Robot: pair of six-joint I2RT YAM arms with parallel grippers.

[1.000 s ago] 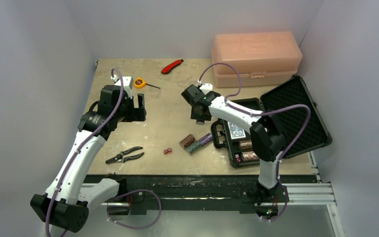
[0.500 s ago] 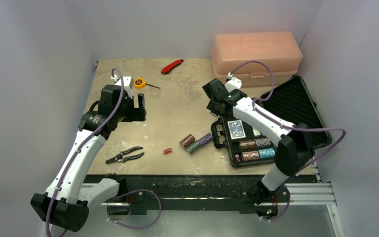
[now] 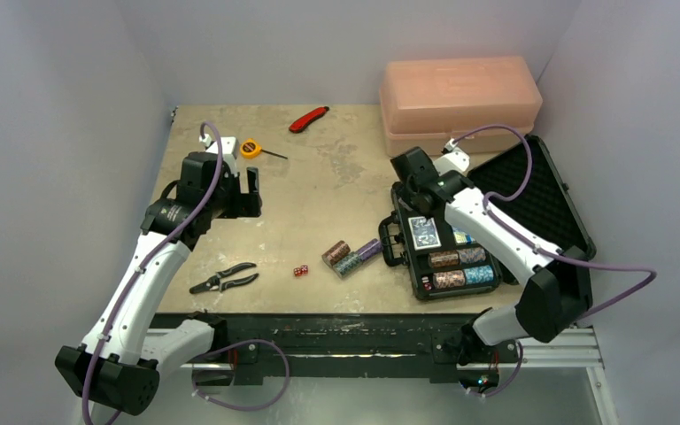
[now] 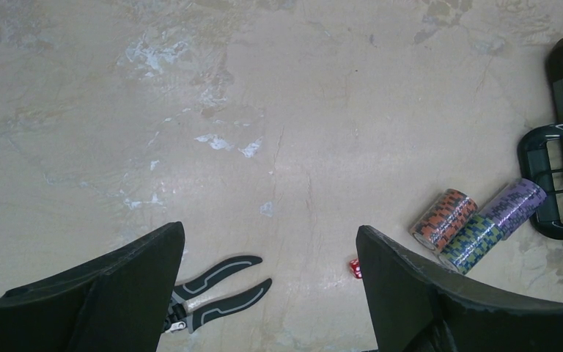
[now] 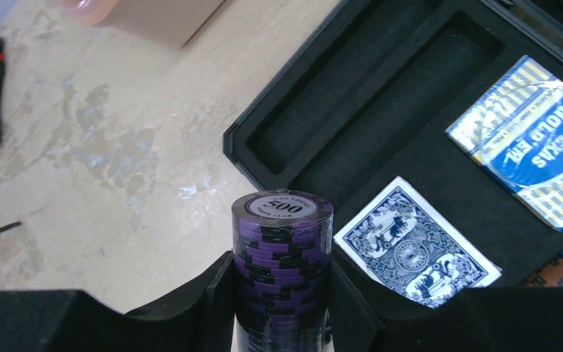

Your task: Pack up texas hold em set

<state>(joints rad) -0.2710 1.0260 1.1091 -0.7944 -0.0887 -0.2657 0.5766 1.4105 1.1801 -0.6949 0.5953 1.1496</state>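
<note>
Right gripper (image 5: 282, 275): closed on a purple chip roll (image 5: 282, 235), one finger at each side of it. The roll stands upright between the fingers, and the top chip shows "500".
Where the held roll is: above the far left corner of the case (image 3: 531, 199), near the edge where the foam meets the table (image 3: 319, 186). In the wrist view a long slot of the foam (image 5: 381, 88) lies just behind it.
Left gripper (image 4: 267, 231): the jaws are wide apart with nothing between them. It hangs over the left part of the table, well apart from the case.
Case: black. It lies open at the right side of the table with the lid laid back to the right and the handle (image 3: 390, 241) towards the middle of the table.
Inside the case: a blue card deck (image 5: 416, 253) and beside it a blue and yellow card box (image 5: 528, 147). Nearer the robot, chip rolls lie in two rows (image 3: 459, 267).
Three chip rolls (image 3: 350, 257): they lie on their sides on the table, close together, just left of the handle. One is orange, one is green and blue, one is purple.
Dice (image 3: 300, 271): small and red, on the table, just left of the three rolls.
Pliers (image 3: 223, 279): near the front edge, left of the dice.
Pink box (image 3: 460, 102): closed, at the far right corner behind the case.
Red knife (image 3: 308, 119) and tape measure (image 3: 250, 149): on the far part of the table.
</note>
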